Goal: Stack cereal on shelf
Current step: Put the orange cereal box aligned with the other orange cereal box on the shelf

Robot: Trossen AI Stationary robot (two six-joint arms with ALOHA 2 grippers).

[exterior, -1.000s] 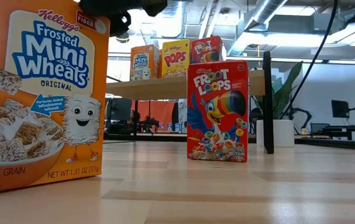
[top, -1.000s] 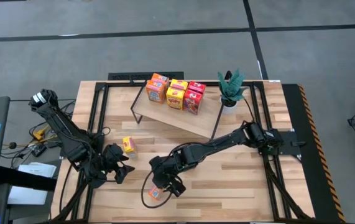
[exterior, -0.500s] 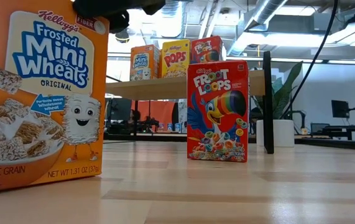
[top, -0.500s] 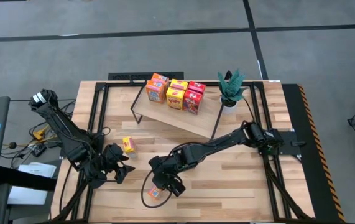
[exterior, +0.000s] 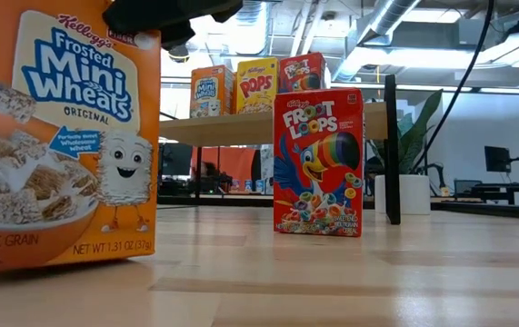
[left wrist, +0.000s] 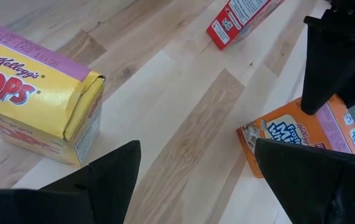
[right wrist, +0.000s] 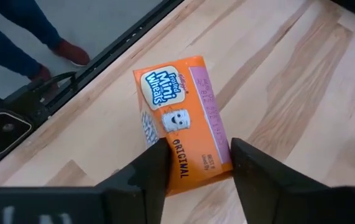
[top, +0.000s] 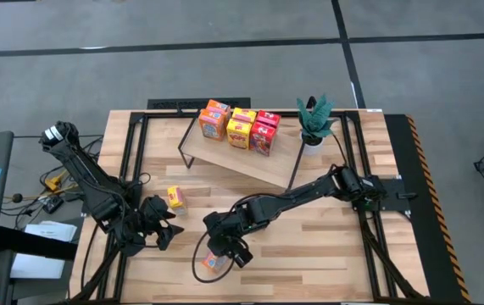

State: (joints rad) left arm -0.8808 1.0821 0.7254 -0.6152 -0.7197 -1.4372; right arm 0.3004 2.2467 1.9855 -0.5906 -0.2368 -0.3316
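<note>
**Orange box taken at the front of the table, shelf partly filled**

A grey concrete floor is seen around a plank tabletop of pale and brown wood strips, smooth and matt. Toward the upper middle of the high view stands the shelf, a flat light-wood board on thin black legs. Six small cardboard cereal boxes in orange, yellow and red are set on it in two close rows, apparently packed tight so that room is left for more. A potted plant stands at the shelf's right end.

At the lower middle of the high view the right gripper is set over the orange Mini Wheats box. In the right wrist view the box lies between the two dark fingers, which flank its broad faces; the jaws are partly drawn in and appear to be pinching it. In the low view the box is tilted off level, which suggests it is gripped or tipped for lifting.

The left gripper waits at the lower left, its fingers spread wide, just beside a yellow Corn Pops box lying on the table. A red Froot Loops box stands upright in the middle of the low view. All boxes are crisp-edged, glossy printed card.
</note>
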